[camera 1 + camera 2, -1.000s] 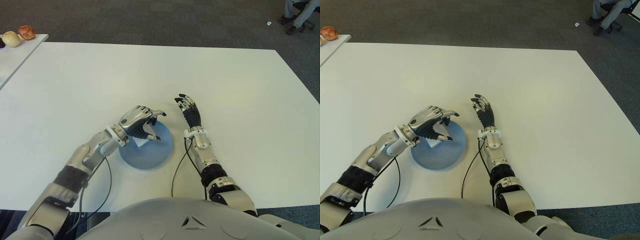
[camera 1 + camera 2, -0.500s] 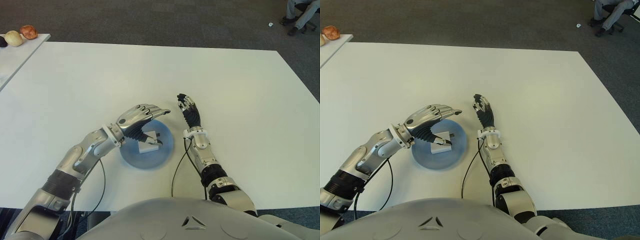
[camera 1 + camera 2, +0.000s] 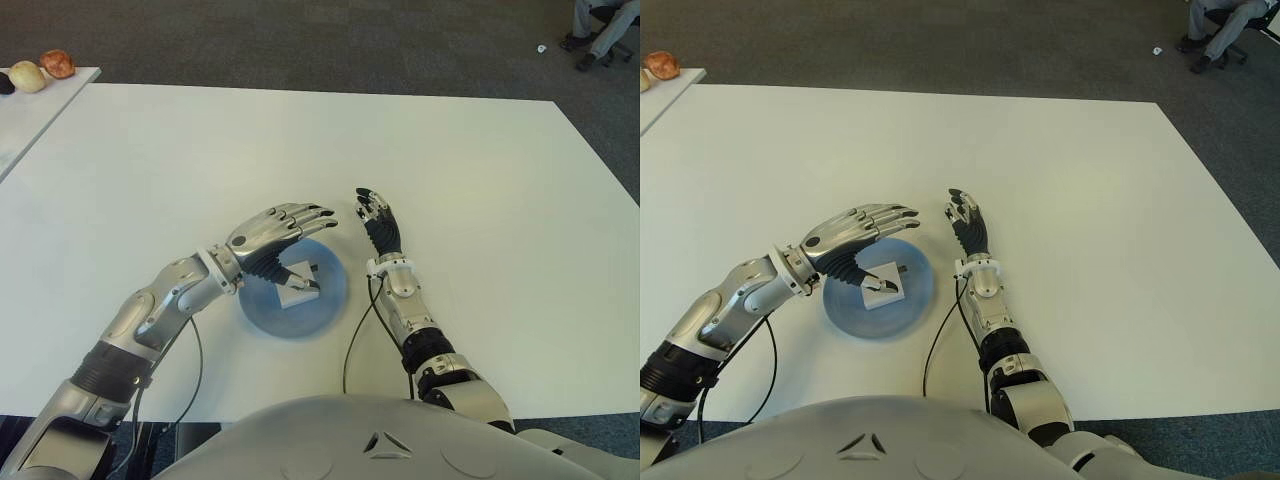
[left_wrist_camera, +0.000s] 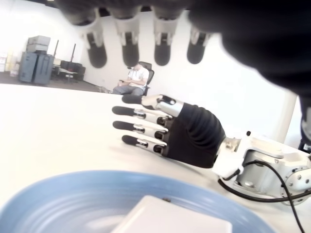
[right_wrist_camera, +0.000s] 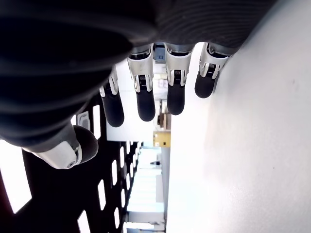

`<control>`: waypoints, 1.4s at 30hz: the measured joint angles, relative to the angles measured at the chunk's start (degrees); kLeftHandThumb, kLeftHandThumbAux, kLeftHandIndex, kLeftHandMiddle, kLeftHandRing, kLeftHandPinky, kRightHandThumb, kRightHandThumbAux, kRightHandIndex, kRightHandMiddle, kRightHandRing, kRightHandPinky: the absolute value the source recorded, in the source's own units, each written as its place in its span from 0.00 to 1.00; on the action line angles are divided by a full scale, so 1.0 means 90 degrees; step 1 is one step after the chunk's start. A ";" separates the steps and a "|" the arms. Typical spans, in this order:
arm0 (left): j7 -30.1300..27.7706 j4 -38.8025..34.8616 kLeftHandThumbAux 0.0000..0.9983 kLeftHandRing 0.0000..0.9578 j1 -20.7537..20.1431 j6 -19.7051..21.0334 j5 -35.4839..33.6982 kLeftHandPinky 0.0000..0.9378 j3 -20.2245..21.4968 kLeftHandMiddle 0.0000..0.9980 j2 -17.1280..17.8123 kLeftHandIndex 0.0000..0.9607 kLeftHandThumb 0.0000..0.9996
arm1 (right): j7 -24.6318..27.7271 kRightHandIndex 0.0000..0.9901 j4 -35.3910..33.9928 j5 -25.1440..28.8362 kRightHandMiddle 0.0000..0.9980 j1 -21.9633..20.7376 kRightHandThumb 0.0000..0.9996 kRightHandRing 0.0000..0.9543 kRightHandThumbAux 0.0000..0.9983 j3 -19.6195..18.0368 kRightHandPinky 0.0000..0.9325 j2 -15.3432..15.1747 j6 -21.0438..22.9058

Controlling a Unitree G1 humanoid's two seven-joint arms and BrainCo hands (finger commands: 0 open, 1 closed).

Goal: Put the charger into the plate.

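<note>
I see white charger [image 3: 298, 288] lying inside blue plate [image 3: 326, 304], on white table [image 3: 480, 180]. My left hand [image 3: 272, 236] above plate, fingers stretched flat and spread, gripping nothing, thumb tip near charger. My right hand [image 3: 382, 226] just right of plate, fingers extended, empty.
</note>
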 measured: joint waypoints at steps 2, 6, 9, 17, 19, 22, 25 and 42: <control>-0.0043 -0.0039 0.35 0.00 0.0022 0.0023 -0.0008 0.00 0.0010 0.00 0.0003 0.00 0.07 | -0.0011 0.21 0.0000 0.0001 0.18 -0.0002 0.00 0.13 0.50 0.0008 0.06 0.0000 0.0003; -0.0075 -0.0131 0.36 0.00 0.0062 0.0051 -0.0023 0.00 0.0042 0.00 0.0006 0.00 0.07 | -0.0021 0.21 0.0001 0.0005 0.19 -0.0006 0.00 0.14 0.50 0.0011 0.05 0.0000 0.0018; -0.0074 -0.0164 0.37 0.00 0.0091 0.0052 -0.0042 0.00 0.0074 0.00 0.0005 0.00 0.07 | -0.0021 0.21 0.0006 0.0012 0.21 -0.0009 0.00 0.16 0.50 0.0009 0.08 0.0000 0.0020; -0.0073 -0.0198 0.44 0.00 0.0158 0.0306 -0.0680 0.00 0.0492 0.00 -0.0195 0.00 0.07 | 0.0067 0.19 0.0009 0.0081 0.24 -0.0009 0.00 0.18 0.51 -0.0022 0.05 0.0001 0.0020; -0.0074 -0.0195 0.46 0.00 0.0126 0.0482 -0.0988 0.00 0.0662 0.00 -0.0297 0.00 0.08 | 0.0103 0.18 0.0018 0.0105 0.26 -0.0011 0.00 0.19 0.51 -0.0036 0.04 0.0001 0.0015; -0.0132 -0.0106 0.50 0.00 0.0004 0.0820 -0.1578 0.00 0.0918 0.01 -0.0464 0.01 0.09 | 0.0125 0.18 0.0082 0.0127 0.28 -0.0024 0.00 0.20 0.49 -0.0058 0.04 0.0003 -0.0048; -0.0198 0.0062 0.53 0.00 -0.0116 0.1252 -0.2155 0.00 0.1193 0.03 -0.0664 0.03 0.10 | 0.0135 0.18 0.0165 0.0131 0.30 -0.0052 0.00 0.21 0.49 -0.0079 0.04 0.0006 -0.0098; 0.0310 0.1768 0.69 0.00 0.0110 0.1470 -0.4084 0.00 0.2548 0.02 -0.1842 0.01 0.01 | 0.0175 0.18 0.0556 0.0155 0.33 -0.0248 0.00 0.24 0.49 -0.0219 0.06 0.0034 -0.0349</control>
